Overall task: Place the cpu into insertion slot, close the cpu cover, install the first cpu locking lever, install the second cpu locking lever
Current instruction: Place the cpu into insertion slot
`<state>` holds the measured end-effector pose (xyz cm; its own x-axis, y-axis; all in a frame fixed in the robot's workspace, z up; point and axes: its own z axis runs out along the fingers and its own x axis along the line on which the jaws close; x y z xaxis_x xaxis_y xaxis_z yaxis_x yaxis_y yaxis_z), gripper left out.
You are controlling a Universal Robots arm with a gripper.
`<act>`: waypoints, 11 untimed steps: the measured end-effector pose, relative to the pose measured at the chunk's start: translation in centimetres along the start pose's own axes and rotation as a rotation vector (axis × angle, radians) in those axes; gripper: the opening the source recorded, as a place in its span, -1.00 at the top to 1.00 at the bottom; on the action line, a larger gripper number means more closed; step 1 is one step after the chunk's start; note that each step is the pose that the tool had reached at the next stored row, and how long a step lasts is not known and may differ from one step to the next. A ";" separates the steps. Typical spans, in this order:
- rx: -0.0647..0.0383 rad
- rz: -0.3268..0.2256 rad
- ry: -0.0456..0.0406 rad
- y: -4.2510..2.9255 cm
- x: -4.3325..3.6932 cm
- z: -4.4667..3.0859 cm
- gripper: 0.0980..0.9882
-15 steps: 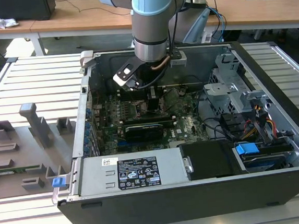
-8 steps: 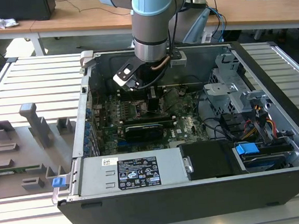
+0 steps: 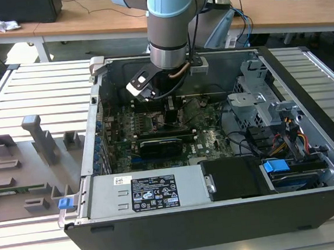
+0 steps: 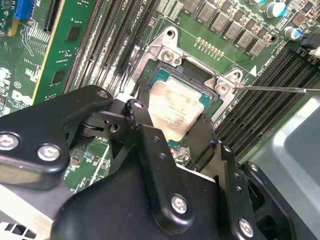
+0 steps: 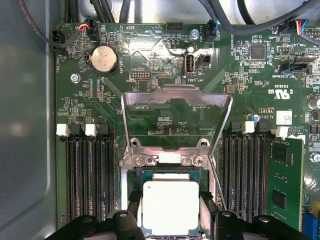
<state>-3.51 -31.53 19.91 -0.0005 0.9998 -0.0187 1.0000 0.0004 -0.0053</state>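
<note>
Exterior view: the grey and pale-blue robot arm (image 3: pixel 167 25) reaches down into the open black metal computer case (image 3: pixel 222 219). Its black two-finger gripper (image 3: pixel 168 107) is low over the far part of the green motherboard (image 3: pixel 209 136). A grey moulded fixture tray (image 3: pixel 24 166) lies outside the case on the exterior view's left.

First wrist view: the cpu (image 5: pixel 171 207), a small flat square chip with a pale silvery top, lies inside the square socket, between the banks of black memory slots (image 5: pixel 85 175). The gripper (image 5: pixel 171 212) has its fingers (image 5: pixel 134 205) drawn in against two opposite edges of the chip, grasping it. The cpu cover (image 5: pixel 175 91), a thin silvery hinged frame with a square window, stands swung up and open on the socket's side towards the round silver coin battery (image 5: pixel 103 58); board parts show through its window.

Second wrist view: the same grasp from a slant, with a thin bright metal rod (image 4: pixel 275 89) running out from one socket corner. Whether the chip is fully seated cannot be told.
</note>
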 end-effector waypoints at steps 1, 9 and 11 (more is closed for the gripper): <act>0.000 0.000 0.0000 0.00 0.00 0.00 0.00; 0.000 -0.012 0.0036 -0.12 0.02 -0.11 0.00; 0.000 -0.013 0.0110 -0.12 0.06 -0.07 0.00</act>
<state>-3.63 -31.47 19.98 -0.0132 0.9999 -0.0076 0.9999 0.0132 -0.0051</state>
